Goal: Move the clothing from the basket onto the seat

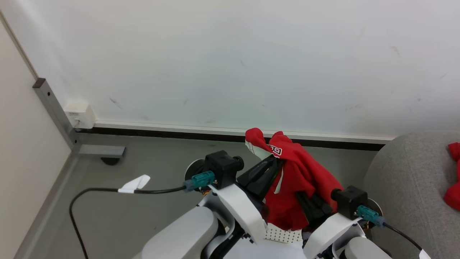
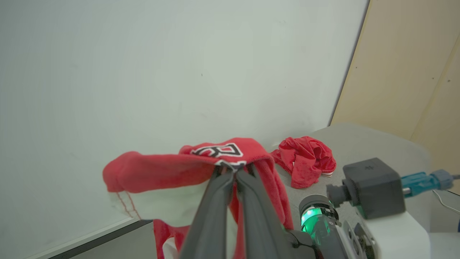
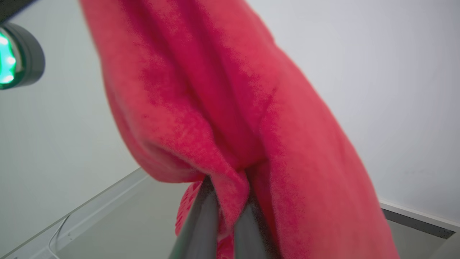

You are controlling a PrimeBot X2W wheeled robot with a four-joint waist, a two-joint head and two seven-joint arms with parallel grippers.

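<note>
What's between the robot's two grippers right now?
The red garment, in the head view: the left gripper pinches its top by the lettered patch, the right gripper a lower fold, and the cloth runs from one to the other.

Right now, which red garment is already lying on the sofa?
The crumpled red garment resting on the grey sofa. The other red garment hangs in the air, pinched in both arms' jaws.

Two red garments (image 1: 298, 176) (image 1: 454, 196); two grippers (image 2: 233, 172) (image 3: 229, 196); one grey sofa (image 1: 406, 180); one perforated white basket (image 1: 284, 235).
</note>
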